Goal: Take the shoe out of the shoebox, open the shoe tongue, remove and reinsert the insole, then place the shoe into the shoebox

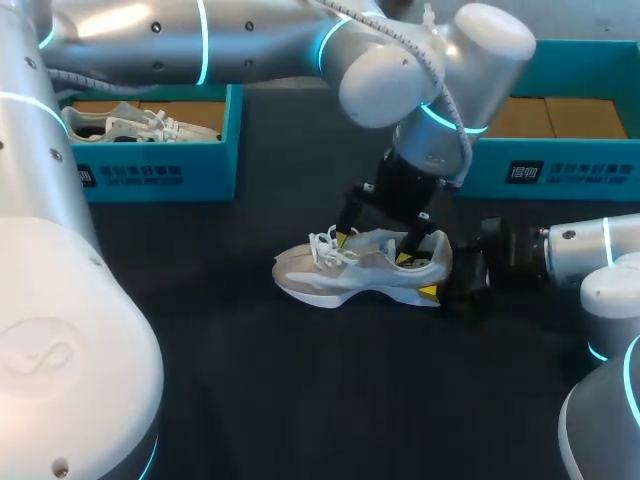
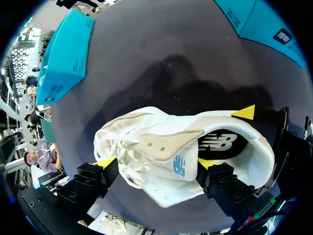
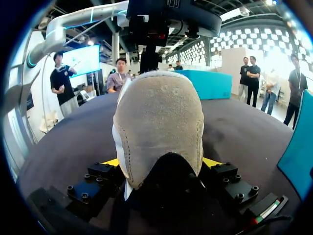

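Resting: shoe [image 1: 360,270] on its sole mid-table [image 1: 300,400], outside both boxes.
Left shoebox [image 1: 160,172]: holds a second shoe [image 1: 130,122].
Right shoebox [image 1: 570,172]: brown floor showing, part hidden behind left arm [image 1: 440,60].
Left gripper [image 2: 156,163]: fingers apart, straddling the tongue [image 2: 166,144]; its wrist view shows the insole [image 2: 222,143].
Right gripper [image 3: 160,164]: clamped on the heel [image 3: 159,117].

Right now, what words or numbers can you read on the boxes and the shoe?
On the left shoebox, front wall: a white logo and a row of characters, too blurred to read.
On the right shoebox, front wall: the same sort of white print, too blurred to read.
On the insole inside the shoe: a white logo mark, no plain words.
On the shoe's tongue: a small blue logo, no words.
No numbers show.
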Available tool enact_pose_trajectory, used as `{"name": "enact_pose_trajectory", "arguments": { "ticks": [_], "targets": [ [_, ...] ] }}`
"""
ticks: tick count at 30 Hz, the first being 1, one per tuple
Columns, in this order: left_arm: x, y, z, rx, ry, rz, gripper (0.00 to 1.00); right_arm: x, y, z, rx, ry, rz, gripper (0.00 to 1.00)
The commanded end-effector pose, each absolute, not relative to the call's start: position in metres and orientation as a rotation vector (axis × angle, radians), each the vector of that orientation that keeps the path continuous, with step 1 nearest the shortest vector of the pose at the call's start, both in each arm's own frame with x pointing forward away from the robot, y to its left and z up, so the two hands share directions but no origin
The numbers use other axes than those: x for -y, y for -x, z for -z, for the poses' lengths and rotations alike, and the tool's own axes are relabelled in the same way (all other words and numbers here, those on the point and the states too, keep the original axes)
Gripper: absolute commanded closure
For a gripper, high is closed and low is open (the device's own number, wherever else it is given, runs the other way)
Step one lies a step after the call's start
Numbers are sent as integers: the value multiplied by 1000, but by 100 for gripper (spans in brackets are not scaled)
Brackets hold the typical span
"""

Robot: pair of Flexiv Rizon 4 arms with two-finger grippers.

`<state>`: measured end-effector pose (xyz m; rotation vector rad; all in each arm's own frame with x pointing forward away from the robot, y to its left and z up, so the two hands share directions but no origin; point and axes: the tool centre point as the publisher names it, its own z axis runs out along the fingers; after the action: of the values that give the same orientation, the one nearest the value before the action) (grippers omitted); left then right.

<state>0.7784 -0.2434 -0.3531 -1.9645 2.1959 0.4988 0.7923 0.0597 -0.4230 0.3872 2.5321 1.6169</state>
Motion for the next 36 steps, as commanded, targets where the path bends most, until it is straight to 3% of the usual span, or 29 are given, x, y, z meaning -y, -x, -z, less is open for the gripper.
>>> {"name": "enact_pose_trajectory", "arguments": {
  "ticks": [1,23,27,28,31,32,34,35,36],
  "targets": [
    [233,-778,348,-2196,1983,-478,0,-61,-792,422,-2536,-390,-1610,100],
    [207,-772,334,-2185,2137,-373,0,-61,-792,422,-2536,-390,-1610,100],
    [205,-773,331,-2185,2175,-339,16,-61,-792,422,-2536,-390,-1610,100],
    [204,-773,331,-2185,2182,-333,33,-61,-792,422,-2536,-390,-1610,100],
    [203,-774,330,-2184,2205,-307,60,-61,-792,422,-2536,-390,-1610,100],
    [203,-774,329,-2184,2220,-295,74,-61,-792,422,-2536,-390,-1610,100],
    [203,-775,329,-2180,2231,-281,89,-61,-792,422,-2536,-390,-1610,100],
    [203,-775,329,-2180,2231,-281,89,-61,-792,422,-2536,-390,-1610,100],
    [202,-776,328,-2179,2247,-266,99,-61,-792,422,-2536,-390,-1610,100]
  ]
}}
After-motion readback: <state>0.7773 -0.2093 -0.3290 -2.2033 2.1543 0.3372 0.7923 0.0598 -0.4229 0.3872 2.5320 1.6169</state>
